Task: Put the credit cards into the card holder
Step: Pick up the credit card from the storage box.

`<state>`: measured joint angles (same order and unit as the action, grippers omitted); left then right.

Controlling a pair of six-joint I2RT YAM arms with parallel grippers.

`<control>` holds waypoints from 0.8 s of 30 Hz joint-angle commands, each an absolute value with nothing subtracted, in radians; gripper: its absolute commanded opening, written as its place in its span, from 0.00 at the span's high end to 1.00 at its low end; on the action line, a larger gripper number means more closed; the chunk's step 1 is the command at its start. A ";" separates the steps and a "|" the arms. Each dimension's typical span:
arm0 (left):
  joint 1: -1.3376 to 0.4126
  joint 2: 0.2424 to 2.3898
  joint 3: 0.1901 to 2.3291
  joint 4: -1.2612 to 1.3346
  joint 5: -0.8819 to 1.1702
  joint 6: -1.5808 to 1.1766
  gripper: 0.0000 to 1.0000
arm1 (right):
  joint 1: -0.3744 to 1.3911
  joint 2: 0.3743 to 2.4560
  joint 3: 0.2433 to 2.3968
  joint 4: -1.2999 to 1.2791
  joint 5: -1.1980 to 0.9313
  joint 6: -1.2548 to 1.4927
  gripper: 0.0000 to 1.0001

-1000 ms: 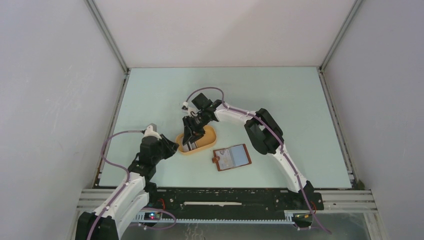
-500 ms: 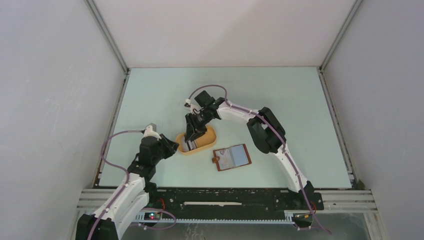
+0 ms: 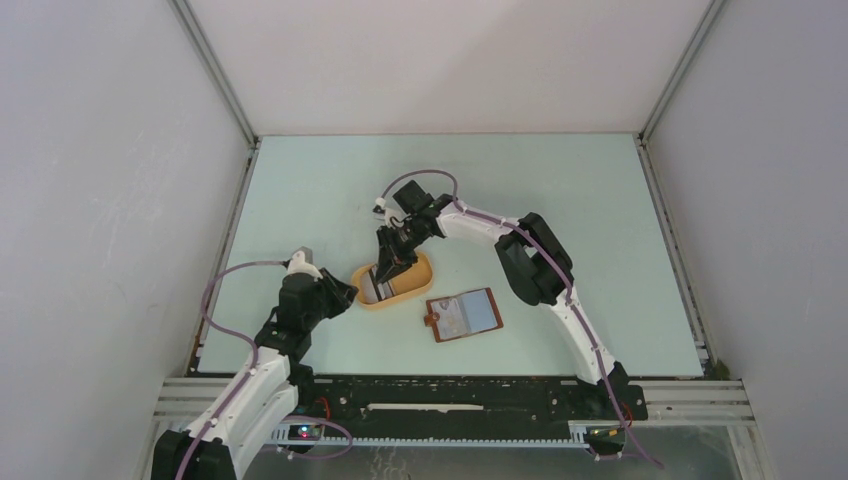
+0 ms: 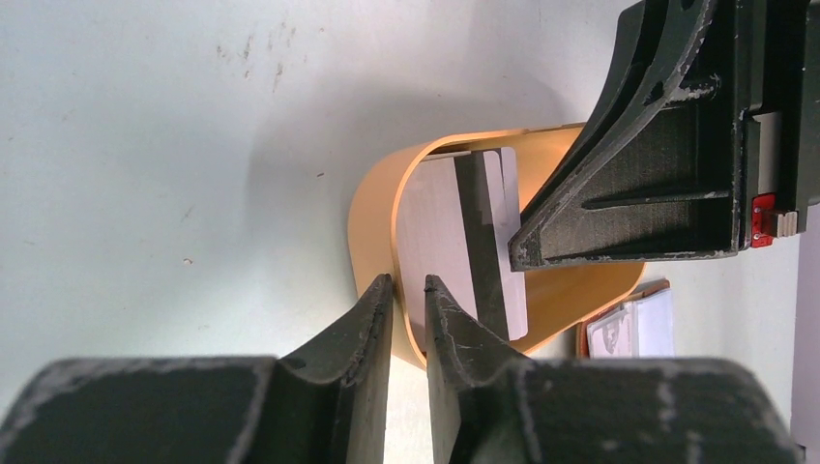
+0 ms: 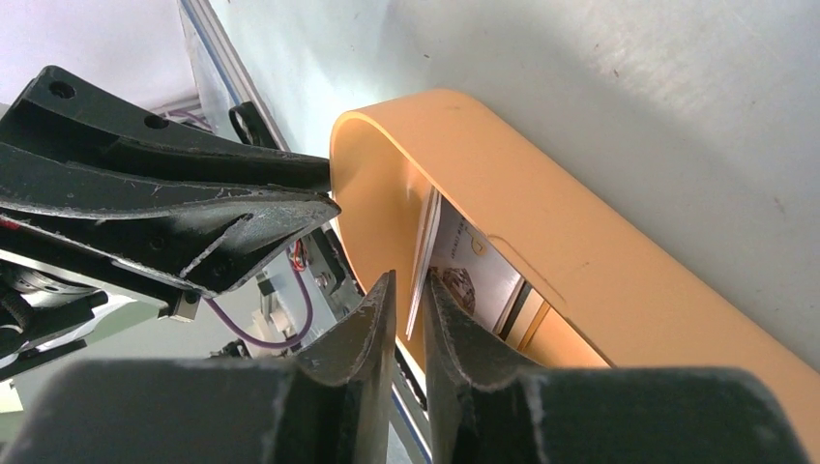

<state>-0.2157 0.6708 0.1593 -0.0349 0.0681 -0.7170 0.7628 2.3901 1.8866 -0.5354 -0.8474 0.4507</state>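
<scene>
The orange-yellow oval tray (image 3: pixel 418 285) sits at mid-table. My left gripper (image 3: pixel 347 292) is shut on its left rim; in the left wrist view the jaws (image 4: pixel 407 287) pinch the tray wall (image 4: pixel 372 213). My right gripper (image 3: pixel 383 272) reaches into the tray and is closing on the edge of a grey-white credit card (image 3: pixel 368 287) with a dark stripe (image 4: pixel 435 232), tilted up inside the tray. In the right wrist view the thin card edge (image 5: pixel 425 242) sits between the jaws (image 5: pixel 410 290). The card holder (image 3: pixel 466 314) lies open right of the tray, apart from both grippers.
The tray's outer wall (image 5: pixel 541 222) fills the right wrist view. A corner of the open card holder (image 4: pixel 633 329) shows past the tray. The right gripper's finger (image 4: pixel 619 184) looms over the tray. The enclosure's side walls stand left and right.
My right gripper has moved slightly right in the tray. The left gripper and card holder have not moved.
</scene>
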 commanded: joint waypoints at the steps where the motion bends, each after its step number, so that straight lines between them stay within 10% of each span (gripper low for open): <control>1: -0.218 0.658 0.163 -0.034 0.084 -0.718 0.77 | 0.752 2.319 1.881 -0.530 -0.870 0.434 0.77; 24: -0.218 0.646 0.165 -0.043 0.084 -0.718 0.77 | 0.736 2.302 1.868 -0.548 -0.832 0.401 1.00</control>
